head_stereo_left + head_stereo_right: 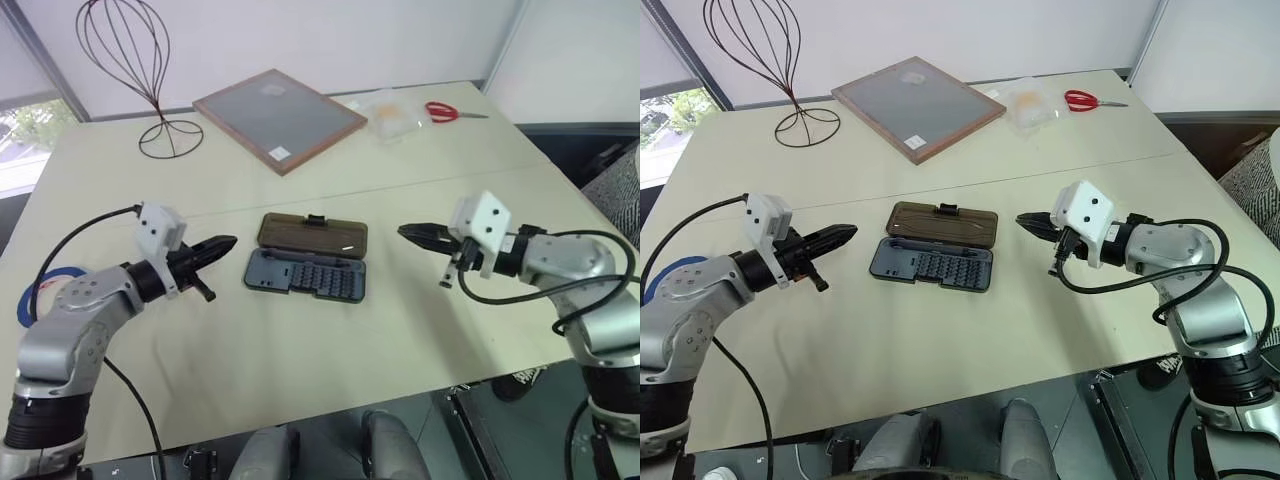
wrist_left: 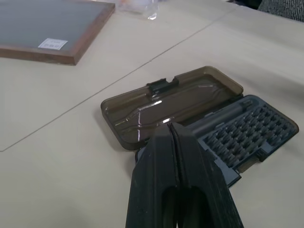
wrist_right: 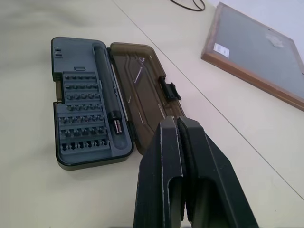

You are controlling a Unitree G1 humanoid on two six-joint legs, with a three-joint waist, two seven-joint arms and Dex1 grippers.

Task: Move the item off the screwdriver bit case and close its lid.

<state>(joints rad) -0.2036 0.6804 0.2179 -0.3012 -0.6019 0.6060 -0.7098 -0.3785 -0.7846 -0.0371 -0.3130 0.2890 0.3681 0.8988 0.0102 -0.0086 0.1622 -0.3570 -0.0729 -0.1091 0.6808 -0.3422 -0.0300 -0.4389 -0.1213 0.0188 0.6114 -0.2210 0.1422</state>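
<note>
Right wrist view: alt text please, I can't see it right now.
The screwdriver bit case lies open on the table, its lid flat beside the tray. The shut right gripper points at it; a wood-framed board lies beyond.

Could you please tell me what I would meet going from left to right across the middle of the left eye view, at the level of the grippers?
left gripper → screwdriver bit case, its lid lying open flat on the table → right gripper.

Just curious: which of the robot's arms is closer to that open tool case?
Left, slightly. Its gripper sits just off one end of the case; the right gripper hangs a bit farther off the other end.
</note>
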